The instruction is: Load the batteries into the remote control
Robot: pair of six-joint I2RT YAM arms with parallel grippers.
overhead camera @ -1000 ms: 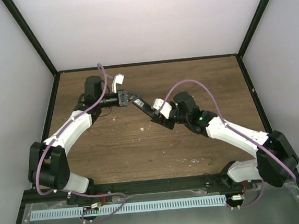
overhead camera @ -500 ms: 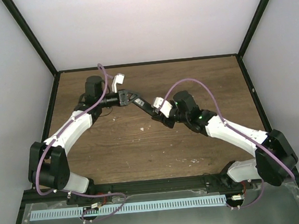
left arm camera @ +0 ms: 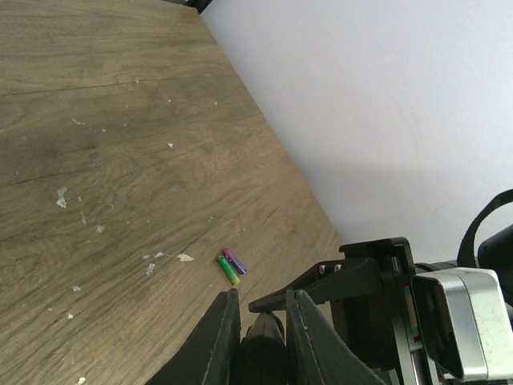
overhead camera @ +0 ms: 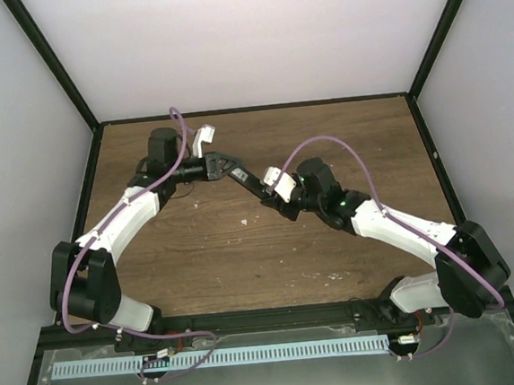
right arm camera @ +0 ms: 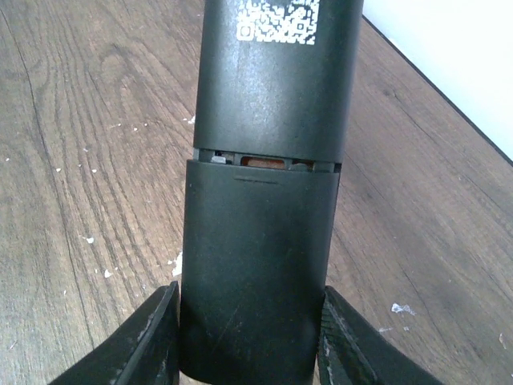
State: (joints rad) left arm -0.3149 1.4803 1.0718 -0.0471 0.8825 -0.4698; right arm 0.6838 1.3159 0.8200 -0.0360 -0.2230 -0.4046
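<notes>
The remote control (overhead camera: pixel 251 186) is a slim black bar held in the air between both grippers, above the back middle of the table. My left gripper (overhead camera: pixel 235 173) is shut on its far end, which shows as a dark end (left arm camera: pixel 260 354) between my left fingers (left arm camera: pixel 218 341). My right gripper (overhead camera: pixel 266 200) is part open around the other end. The right wrist view shows the remote's back (right arm camera: pixel 272 96) with a QR label and the battery cover (right arm camera: pixel 255 265) slid slightly off, leaving a thin gap. The green battery (left arm camera: pixel 228 270) and purple battery (left arm camera: pixel 235 261) lie side by side on the table beyond the left gripper.
The wooden table (overhead camera: pixel 245 257) has small white flecks. White walls stand behind and to both sides, and the right wall is close behind the batteries. The right gripper's body (left arm camera: pixel 377 281) fills the lower right of the left wrist view.
The right wrist has shifted slightly left and toward the back, and the left gripper has moved a touch with it. Only the left gripper stays shut on the remote.
</notes>
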